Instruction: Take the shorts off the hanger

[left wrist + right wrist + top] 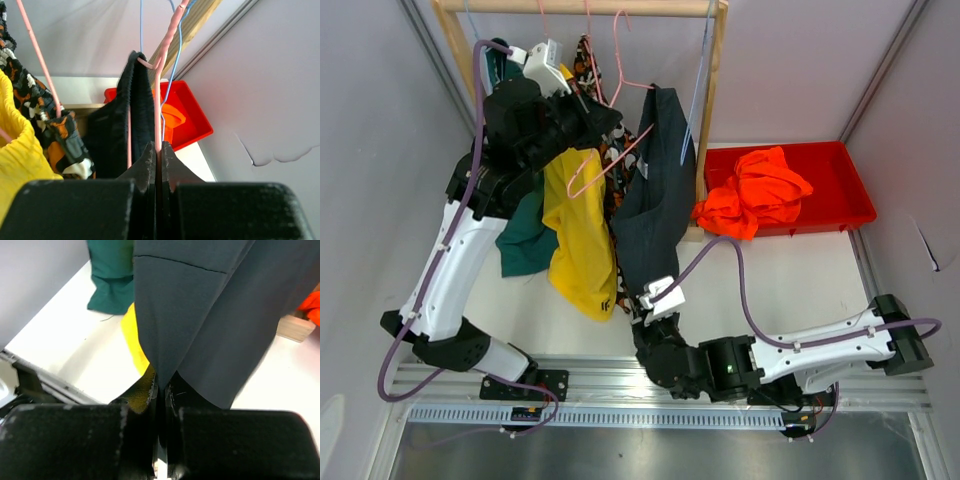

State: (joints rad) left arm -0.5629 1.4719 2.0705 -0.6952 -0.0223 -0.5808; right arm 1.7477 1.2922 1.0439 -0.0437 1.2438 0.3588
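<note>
The black/navy shorts (655, 190) hang from a pink hanger (620, 150) on the wooden rail (580, 7). My left gripper (612, 122) is shut on the pink hanger wire (159, 100), just beside the dark shorts (135, 100). At the bottom, my right gripper (655, 296) is shut on the hem of the black/navy shorts (210, 315), with the cloth pinched between its fingertips (150, 385). Yellow shorts (580, 230), dark green shorts (525, 235) and patterned shorts (610, 150) hang to the left. Bright orange shorts (760, 190) lie in the red bin (840, 190).
A blue wire hanger (172, 75) hangs beside the pink one. The rack's wooden post (712, 120) stands between the hanging clothes and the red bin. Grey walls close in on both sides, and a metal rail (620, 375) runs along the near table edge.
</note>
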